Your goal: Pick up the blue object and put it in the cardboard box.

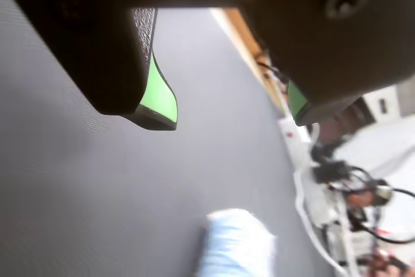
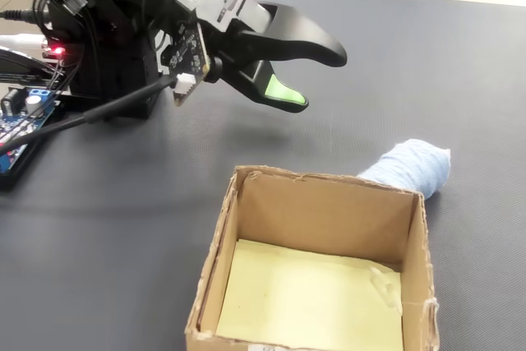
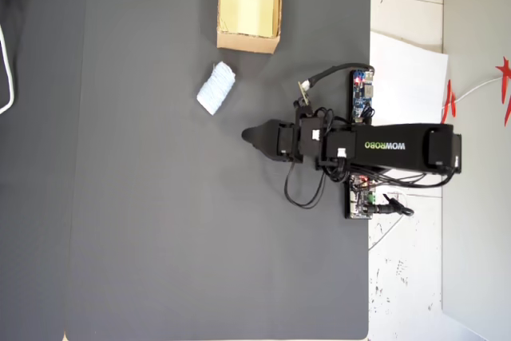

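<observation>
The blue object is a small pale blue roll lying on the dark mat just below the cardboard box in the overhead view. In the fixed view the blue object rests behind the cardboard box's far right corner, and the box holds only its pale yellow floor. My gripper hangs open above the mat, left of the roll and apart from it. In the wrist view my gripper shows two green-padded fingers wide apart with nothing between them. The blurred blue object lies low in that view.
The arm base, a circuit board and loose cables sit at the mat's right edge in the overhead view. A white paper sheet lies beyond it. A power strip with cables and a wooden edge run along the mat's border.
</observation>
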Tool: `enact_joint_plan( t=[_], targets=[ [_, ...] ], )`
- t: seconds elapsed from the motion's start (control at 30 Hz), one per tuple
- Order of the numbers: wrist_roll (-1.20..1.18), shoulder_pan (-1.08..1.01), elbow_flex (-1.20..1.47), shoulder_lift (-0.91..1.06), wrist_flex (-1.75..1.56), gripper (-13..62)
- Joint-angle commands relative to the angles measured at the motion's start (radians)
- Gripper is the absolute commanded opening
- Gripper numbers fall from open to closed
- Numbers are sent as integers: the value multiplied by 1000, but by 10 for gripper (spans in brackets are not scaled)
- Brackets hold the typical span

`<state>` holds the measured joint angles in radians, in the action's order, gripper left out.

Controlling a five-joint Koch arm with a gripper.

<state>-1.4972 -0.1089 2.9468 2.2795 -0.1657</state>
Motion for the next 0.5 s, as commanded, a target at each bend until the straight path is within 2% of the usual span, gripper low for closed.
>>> enact_joint_plan(
  t=[0.0,0.2,0.47],
  targets=[
    [-3,-5,-67,34,-18,339],
    [8,-17,-399,-135,273,338],
    [49,-86,-632,-365,469,337]
  ],
)
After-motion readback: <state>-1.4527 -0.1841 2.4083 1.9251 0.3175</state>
